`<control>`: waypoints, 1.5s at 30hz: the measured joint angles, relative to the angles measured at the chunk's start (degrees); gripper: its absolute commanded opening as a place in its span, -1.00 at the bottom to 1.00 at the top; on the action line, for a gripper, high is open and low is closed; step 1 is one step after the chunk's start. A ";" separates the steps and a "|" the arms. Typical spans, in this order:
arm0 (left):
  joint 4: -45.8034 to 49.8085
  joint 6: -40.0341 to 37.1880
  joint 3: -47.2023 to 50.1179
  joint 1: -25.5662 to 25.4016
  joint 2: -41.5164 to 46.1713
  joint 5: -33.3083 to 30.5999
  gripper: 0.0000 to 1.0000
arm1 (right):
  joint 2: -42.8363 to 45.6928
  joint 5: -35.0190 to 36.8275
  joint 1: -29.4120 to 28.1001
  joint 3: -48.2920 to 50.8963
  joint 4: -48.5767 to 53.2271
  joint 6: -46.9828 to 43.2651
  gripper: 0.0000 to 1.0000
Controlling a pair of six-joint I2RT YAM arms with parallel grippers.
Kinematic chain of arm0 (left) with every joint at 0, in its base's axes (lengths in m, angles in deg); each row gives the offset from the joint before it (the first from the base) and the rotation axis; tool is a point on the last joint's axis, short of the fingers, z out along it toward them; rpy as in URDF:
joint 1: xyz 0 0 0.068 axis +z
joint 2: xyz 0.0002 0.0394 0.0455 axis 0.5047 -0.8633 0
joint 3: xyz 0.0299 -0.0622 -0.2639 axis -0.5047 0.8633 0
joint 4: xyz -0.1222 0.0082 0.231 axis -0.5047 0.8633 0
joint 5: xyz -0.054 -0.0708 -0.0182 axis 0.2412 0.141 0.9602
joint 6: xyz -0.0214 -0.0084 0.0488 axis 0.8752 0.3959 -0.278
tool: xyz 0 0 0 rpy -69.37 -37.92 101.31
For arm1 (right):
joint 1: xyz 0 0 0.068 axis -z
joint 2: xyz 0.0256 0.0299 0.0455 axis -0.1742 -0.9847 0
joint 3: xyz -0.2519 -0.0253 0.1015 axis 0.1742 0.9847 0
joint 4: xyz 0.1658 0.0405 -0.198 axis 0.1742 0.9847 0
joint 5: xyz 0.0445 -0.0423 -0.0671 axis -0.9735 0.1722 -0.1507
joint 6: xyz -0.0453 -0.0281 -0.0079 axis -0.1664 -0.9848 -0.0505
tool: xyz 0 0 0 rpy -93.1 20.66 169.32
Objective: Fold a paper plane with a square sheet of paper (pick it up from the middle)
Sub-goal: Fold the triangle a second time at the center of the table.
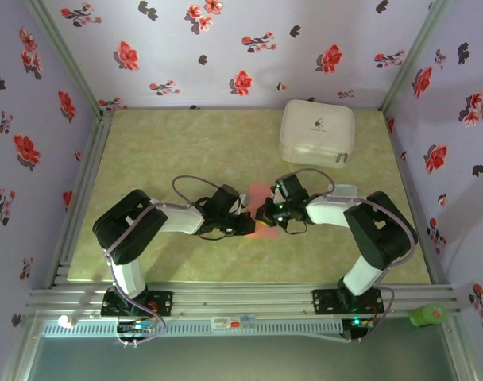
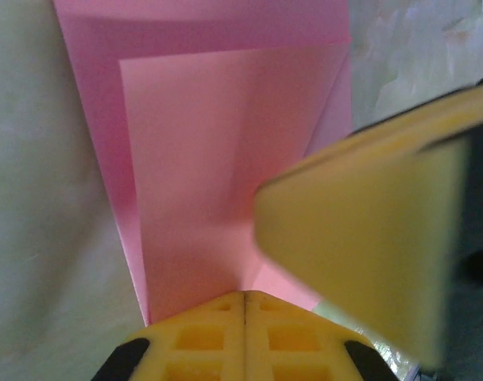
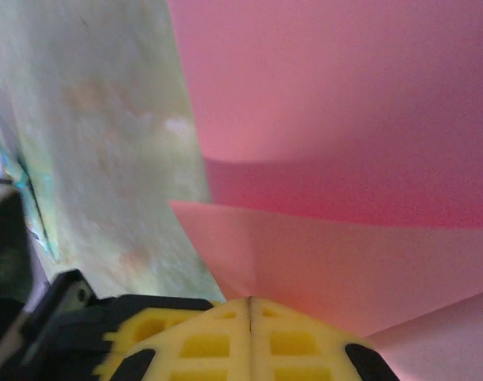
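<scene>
Partly folded, creased salmon-pink paper [image 2: 194, 159]

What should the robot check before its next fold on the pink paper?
1. That the left gripper is shut, tip at the paper: ok.
2. That the right gripper is shut, tip at the paper: ok.
3. That the paper lies on the table with a flap folded over: ok.
4. Whether the paper is pinched or only pressed: cannot tell.
5. That the white case stands apart from the paper: ok.
</scene>
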 measured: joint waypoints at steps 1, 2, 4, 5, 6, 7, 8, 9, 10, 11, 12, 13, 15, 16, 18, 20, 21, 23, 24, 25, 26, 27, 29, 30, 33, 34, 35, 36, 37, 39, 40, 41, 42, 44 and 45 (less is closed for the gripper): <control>-0.04 0.04 0.11 0.00 0.02 0.02 -1.00 | -0.61 0.24 0.02 0.48 -0.46 0.33 -0.95; -0.07 0.04 0.11 0.00 0.02 0.00 -1.00 | -1.09 0.15 0.04 0.76 -0.61 0.35 -0.95; -0.24 0.07 0.11 0.00 0.02 -0.02 -1.00 | -1.20 -0.02 0.35 0.83 -0.81 0.28 -0.95; -0.26 0.04 0.13 0.00 0.02 -0.04 -1.00 | -1.20 0.09 0.68 0.81 -0.76 0.20 -0.95; -0.35 0.07 0.20 0.00 0.02 -0.04 -1.00 | -1.20 0.09 0.81 0.74 -0.61 0.02 -0.96; -0.50 0.04 0.24 0.00 0.02 -0.04 -1.00 | -1.22 0.02 1.01 0.70 -0.50 -0.15 -0.95; -0.76 0.04 0.28 0.00 0.02 -0.11 -1.00 | -1.22 -0.07 1.20 0.59 -0.22 -0.26 -0.95; -1.03 0.04 0.33 0.00 0.02 -0.31 -1.00 | -1.22 -0.13 1.64 0.48 0.09 -0.50 -0.95; -1.20 0.04 0.37 0.00 0.02 -0.48 -1.00 | -1.22 -0.17 2.03 0.39 0.37 -0.72 -0.95; -1.31 0.04 0.39 0.00 0.02 -0.52 -1.00 | -1.22 -0.26 2.67 0.22 0.79 -0.96 -0.94; -1.44 0.04 0.44 0.00 0.02 -0.63 -1.00 | -1.20 -0.28 3.37 0.11 1.09 -1.25 -0.94; -1.55 0.04 0.48 0.00 0.02 -0.66 -1.00 | -1.20 -0.31 4.11 0.07 1.18 -1.44 -0.95; -1.60 0.04 0.48 0.00 0.02 -0.68 -1.00 | -1.22 -0.44 5.46 0.07 1.16 -1.66 -0.94; -1.60 0.04 0.48 0.00 0.02 -0.68 -1.00 | -1.22 -0.52 6.21 0.07 1.14 -1.66 -0.94; -1.62 0.04 0.48 0.00 0.02 -0.66 -1.00 | -1.20 -0.55 7.63 0.07 1.11 -1.66 -0.94; -1.64 0.04 0.48 0.00 0.00 -0.66 -1.00 | -1.22 -0.52 8.90 0.07 1.09 -1.66 -0.93; -1.64 0.04 0.48 0.00 0.02 -0.66 -1.00 | -1.20 -0.52 9.44 0.11 1.07 -1.66 -0.93; -1.77 0.04 0.55 0.00 0.00 -0.66 -1.00 | -1.16 -0.50 10.16 0.33 0.72 -1.68 -0.93; -1.95 0.04 0.61 0.00 0.00 -0.66 -1.00 | -1.14 -0.52 10.51 0.55 0.46 -1.70 -0.93; -2.08 0.07 0.66 0.00 0.00 -0.68 -1.00 | -1.09 -0.61 10.86 0.72 0.26 -1.70 -0.92; -2.16 0.04 0.68 0.00 0.00 -0.68 -1.00 | -1.03 -0.61 11.06 0.87 0.02 -1.73 -0.92; -2.27 0.04 0.72 0.00 0.00 -0.68 -1.00 | -0.94 -0.59 11.37 1.03 -0.26 -1.75 -0.91; -2.40 0.04 0.76 0.00 0.00 -0.66 -1.00 | -0.76 -0.55 12.09 1.66 -1.38 -1.84 -0.91; -2.38 0.04 0.76 0.00 0.00 -0.66 -1.00 | -0.59 -0.46 12.39 1.99 -1.86 -1.88 -0.90; -2.38 0.04 0.76 0.00 -0.02 -0.66 -1.00 | 0.02 0.42 13.18 2.95 -3.19 -1.90 -0.87; -2.40 0.04 0.76 0.00 -0.02 -0.66 -1.00 | 0.35 0.98 13.35 3.37 -3.74 -1.95 -0.86; -2.38 0.04 0.76 0.00 -0.02 -0.66 -1.00 | 0.68 1.42 13.53 3.72 -4.07 -2.08 -0.86; -2.38 0.04 0.76 0.00 -0.02 -0.66 -1.00 | 1.09 1.97 13.73 4.09 -4.39 -2.14 -0.86; -2.40 0.07 0.76 0.00 -0.04 -0.63 -1.00 | 1.51 2.43 13.90 4.46 -4.76 -2.21 -0.85; -2.40 0.07 0.74 0.00 -0.07 -0.61 -1.00 | 2.45 2.56 14.21 5.25 -5.77 -2.21 -0.85; -2.40 0.07 0.74 0.00 -0.07 -0.61 -1.00 | 3.06 2.51 14.21 5.66 -6.29 -2.16 -0.84; -2.40 0.04 0.74 0.00 -0.07 -0.61 -1.00 | 3.82 2.45 14.21 6.14 -7.04 -2.12 -0.84; -2.40 0.07 0.74 0.00 -0.07 -0.61 -1.00 | 4.63 2.23 14.14 6.56 -7.61 -2.10 -0.84; -2.40 0.07 0.74 0.00 -0.09 -0.61 -1.00 | 5.81 1.64 13.53 6.84 -8.63 -2.10 -0.84; -2.40 0.07 0.74 -0.02 -0.09 -0.61 -1.00 | 6.12 1.20 13.03 6.84 -9.09 -2.12 -0.84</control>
